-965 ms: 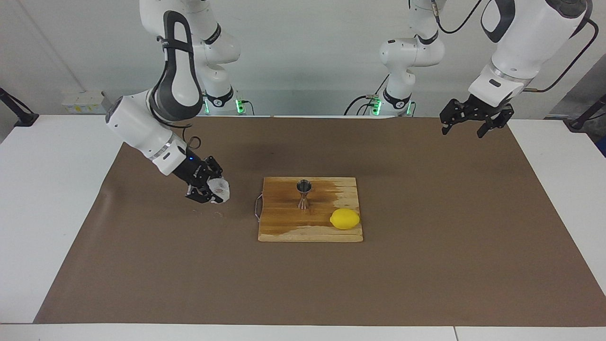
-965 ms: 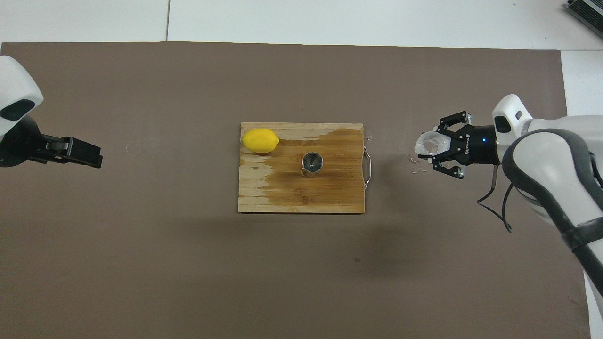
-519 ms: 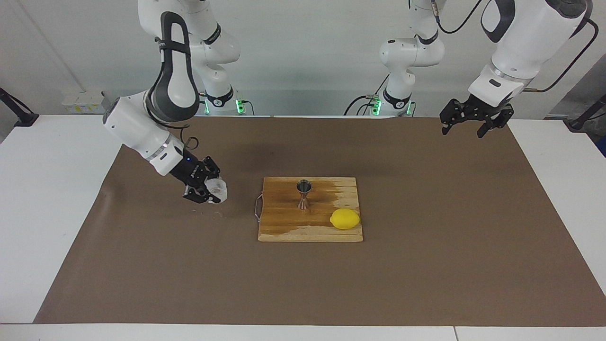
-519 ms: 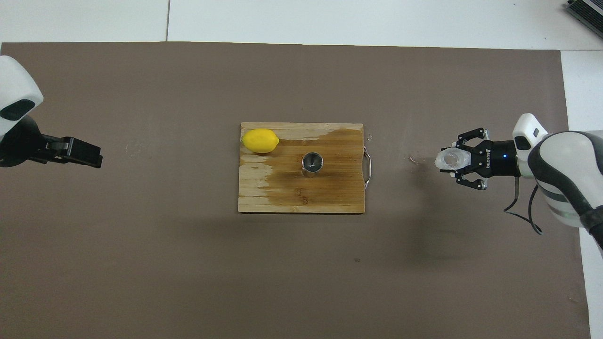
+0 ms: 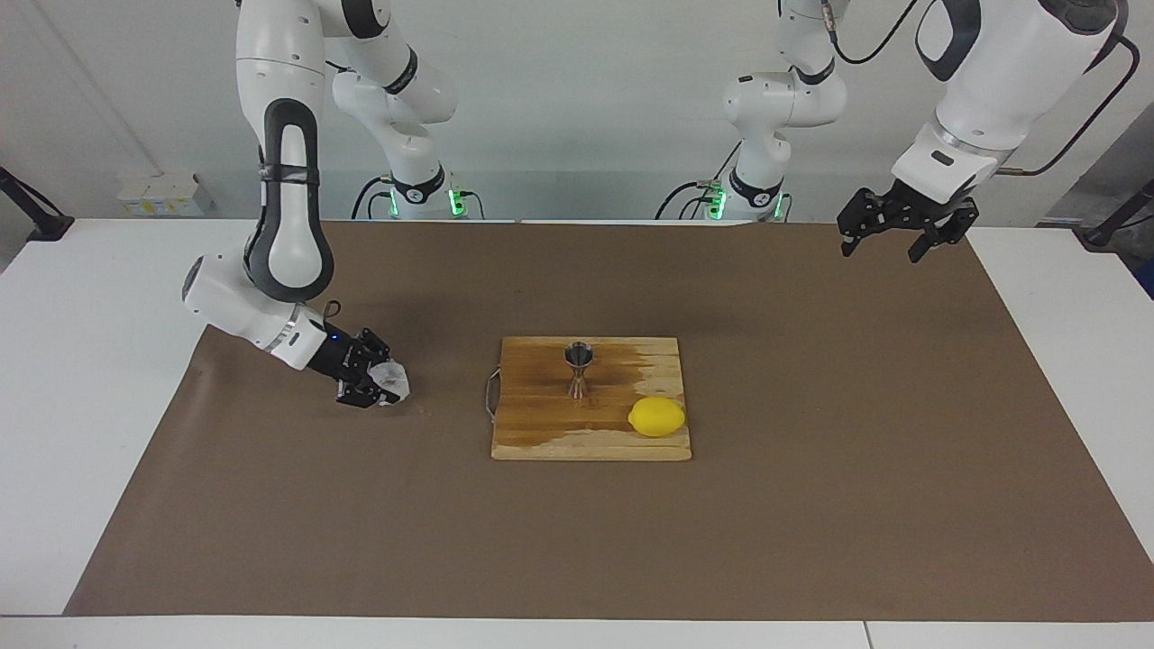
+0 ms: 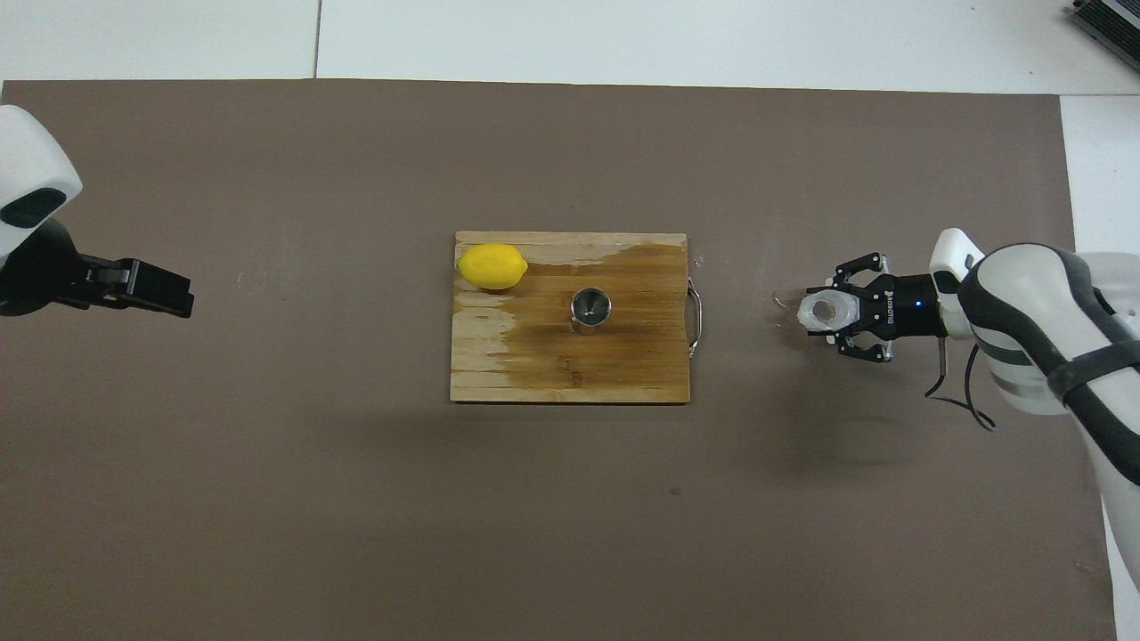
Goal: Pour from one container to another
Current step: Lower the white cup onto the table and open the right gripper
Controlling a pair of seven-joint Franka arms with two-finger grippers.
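My right gripper (image 5: 377,387) is shut on the small translucent plastic cup (image 5: 391,382), held low over the brown mat beside the board, toward the right arm's end of the table. I cannot tell whether the cup touches the mat. The gripper (image 6: 835,313) and the cup (image 6: 822,312) also show in the overhead view, the cup's mouth facing up. The steel jigger (image 5: 578,368) stands upright on the wooden cutting board (image 5: 541,428); it also shows in the overhead view (image 6: 590,308). My left gripper (image 5: 891,242) waits open and empty, raised over the mat at the left arm's end.
A yellow lemon (image 5: 656,416) lies on the board's corner, farther from the robots than the jigger. The board (image 6: 534,369) has a dark wet patch and a wire handle (image 6: 696,316) facing the cup. A few small bits (image 6: 782,304) lie on the mat by the cup.
My right gripper has come down toward the mat with the cup and drawn a little away from the board. The left arm has not moved.
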